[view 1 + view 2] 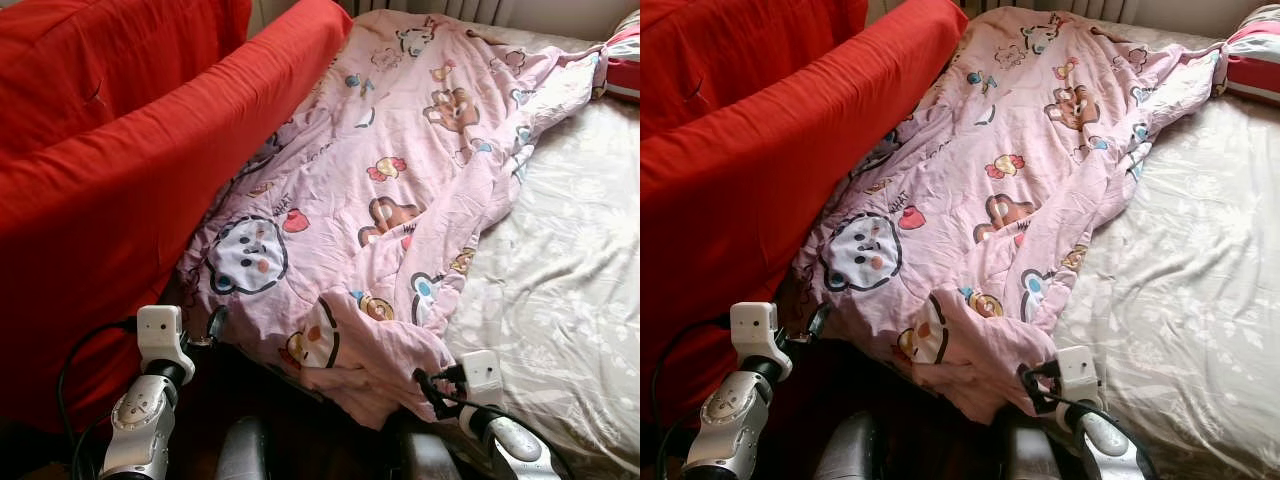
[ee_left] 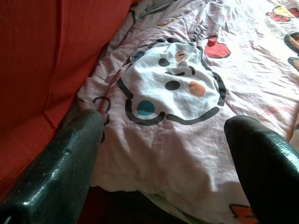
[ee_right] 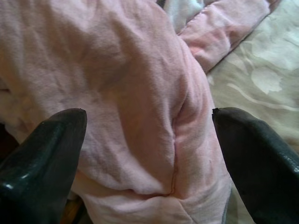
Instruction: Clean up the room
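- Both tools are spread wide at the foot of the bed: my left tool (image 2: 159, 154) has its fingers apart in front of the pink cartoon-print quilt's (image 1: 390, 190) near left corner, just beside the red sofa (image 1: 110, 160).
- On the other side, my right tool (image 3: 149, 154) also has its fingers apart, with the quilt's bunched near corner lying between them, not yet pinched.
- I judge the step in hand to be taking hold of the quilt's near edge with both tools, so the bed can be made as part of tidying the room.
- That quilt lies crumpled along the left side of the bed, pressed against the sofa, its near end hanging over the foot of the mattress; the floral bedsheet (image 1: 580, 280) on the right is uncovered.
- At the far right end I see a red-and-pink striped pillow (image 1: 622, 62).
- Next I would need to push each tool a little deeper, so fabric sits well between the fingers, then close both.
- On the right the folded corner is thick, so a firm bite is needed; on the left the edge is thin and hangs low, so I would aim under the hem.
- No boxes, bins or baskets are in sight, so nothing here is held in a container.
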